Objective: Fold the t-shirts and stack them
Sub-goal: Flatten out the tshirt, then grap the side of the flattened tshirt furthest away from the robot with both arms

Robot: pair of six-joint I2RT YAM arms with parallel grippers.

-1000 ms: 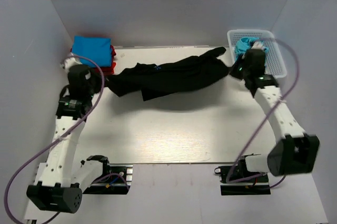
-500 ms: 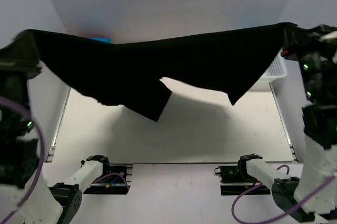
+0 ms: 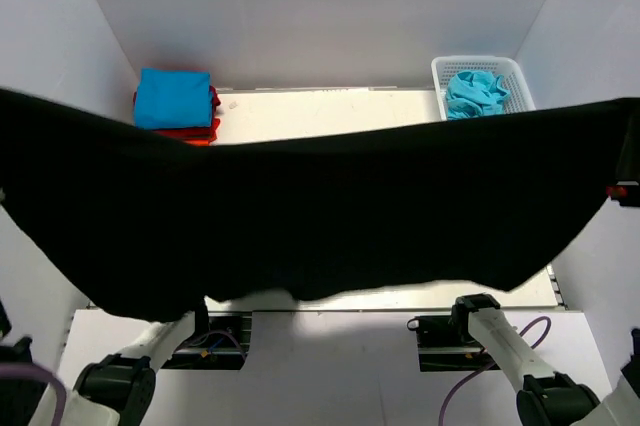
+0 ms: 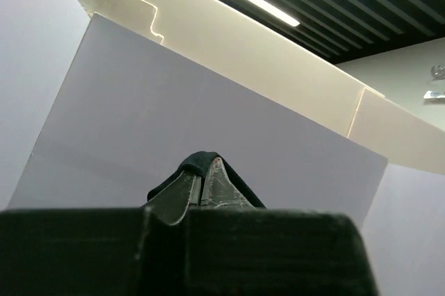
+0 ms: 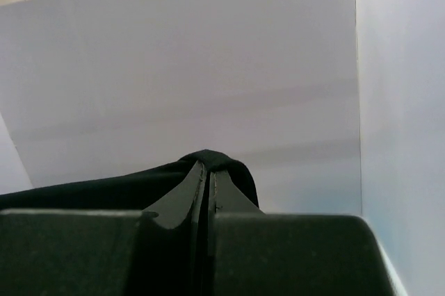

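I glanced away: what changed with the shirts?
The black cloth t-shirt, earlier bunched on the white table, now hangs spread above it, pinched by the left tool and right tool. The folded blue-and-red t-shirt stack and the turquoise t-shirt in the white lattice basket stayed.

Aloft and spread wide, black t-shirt (image 3: 320, 216); blue t-shirt (image 3: 173, 98) folded atop red t-shirt (image 3: 185, 132); turquoise t-shirt (image 3: 476, 93) crumpled far right.

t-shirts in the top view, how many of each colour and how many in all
black t-shirt: 1, held up and spread wide
blue t-shirt: 1, folded, on top of the pile
red t-shirt: 1 seen, only its edge shows under the blue
turquoise t-shirt: 1, bunched in the basket
total: 4
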